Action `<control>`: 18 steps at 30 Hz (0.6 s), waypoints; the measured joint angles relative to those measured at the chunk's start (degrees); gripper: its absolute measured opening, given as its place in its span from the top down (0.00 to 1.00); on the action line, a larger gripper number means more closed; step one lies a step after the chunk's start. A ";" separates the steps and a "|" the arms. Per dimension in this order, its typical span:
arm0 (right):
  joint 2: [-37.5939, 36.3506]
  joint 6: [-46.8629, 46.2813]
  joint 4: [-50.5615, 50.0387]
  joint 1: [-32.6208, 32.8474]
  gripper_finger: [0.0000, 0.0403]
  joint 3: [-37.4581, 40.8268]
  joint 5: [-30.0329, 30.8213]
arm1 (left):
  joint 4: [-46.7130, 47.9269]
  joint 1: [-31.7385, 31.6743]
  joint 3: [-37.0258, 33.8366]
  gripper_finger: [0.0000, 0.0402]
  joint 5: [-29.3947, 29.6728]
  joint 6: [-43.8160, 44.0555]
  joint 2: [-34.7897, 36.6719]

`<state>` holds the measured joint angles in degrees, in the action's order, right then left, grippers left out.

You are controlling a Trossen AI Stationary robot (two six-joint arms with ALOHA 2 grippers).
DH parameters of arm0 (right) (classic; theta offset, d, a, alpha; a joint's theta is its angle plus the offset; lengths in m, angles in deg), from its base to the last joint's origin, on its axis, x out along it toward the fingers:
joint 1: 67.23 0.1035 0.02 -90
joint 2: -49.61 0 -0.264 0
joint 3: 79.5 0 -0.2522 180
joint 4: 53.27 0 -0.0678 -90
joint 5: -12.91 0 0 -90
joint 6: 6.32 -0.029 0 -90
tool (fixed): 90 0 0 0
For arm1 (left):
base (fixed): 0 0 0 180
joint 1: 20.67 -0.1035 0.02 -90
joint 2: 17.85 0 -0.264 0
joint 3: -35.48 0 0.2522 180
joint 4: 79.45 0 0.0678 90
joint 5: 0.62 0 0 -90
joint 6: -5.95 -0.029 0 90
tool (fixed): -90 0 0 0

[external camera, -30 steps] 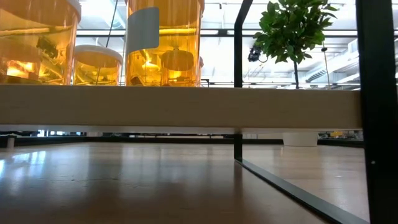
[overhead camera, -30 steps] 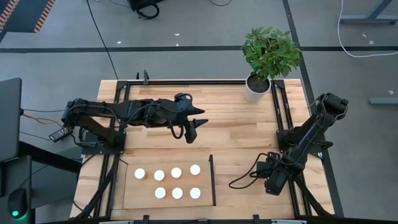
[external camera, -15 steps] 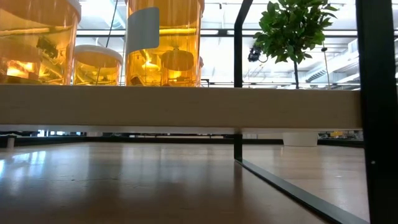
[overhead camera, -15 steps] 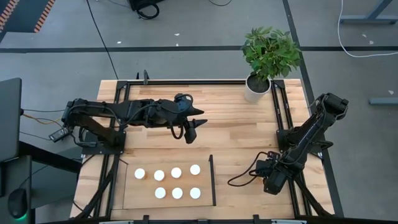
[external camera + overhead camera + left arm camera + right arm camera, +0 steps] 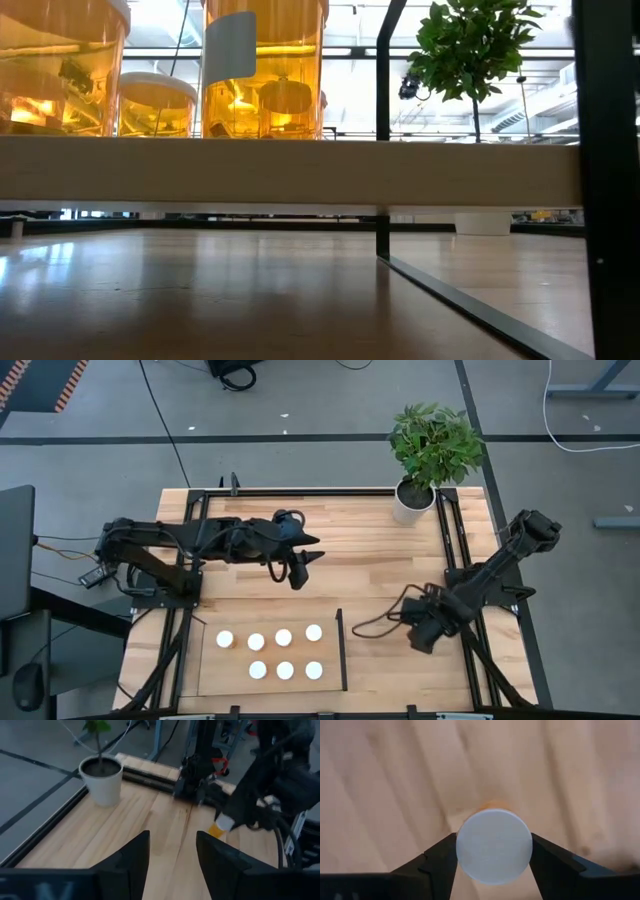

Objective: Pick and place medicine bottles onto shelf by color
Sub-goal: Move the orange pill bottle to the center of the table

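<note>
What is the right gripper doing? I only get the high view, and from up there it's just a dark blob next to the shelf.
Observer: In the right wrist view, the right gripper is squeezing both sides of a medicine bottle.
Operator: Is the left one holding one too?
Observer: No. The left wrist view shows the left gripper open, with only bare table between its fingers.
Operator: What colour are the ones on the shelf? I only see white tops.
Observer: In the low view, the shelf bottles are see-through orange, standing on the shelf.
</note>
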<state>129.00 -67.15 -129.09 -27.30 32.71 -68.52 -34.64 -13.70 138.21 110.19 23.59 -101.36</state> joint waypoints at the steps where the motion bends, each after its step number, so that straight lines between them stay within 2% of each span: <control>1: 0.00 1.49 -1.18 -1.65 0.43 -1.07 0.24 | 1.12 0.00 -0.02 0.59 0.00 0.15 0.41; 13: -0.02 21.85 -1.77 -25.25 0.43 -15.17 0.41 | 7.30 -0.04 0.02 0.68 0.20 4.61 6.12; 18: 4.44 34.64 -2.78 -32.79 0.43 -24.14 -0.65 | 7.48 -0.04 -0.04 0.72 0.15 4.30 6.46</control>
<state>133.44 -32.51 -131.87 -60.09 8.56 -69.18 -27.16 -13.75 138.17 110.35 27.88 -94.90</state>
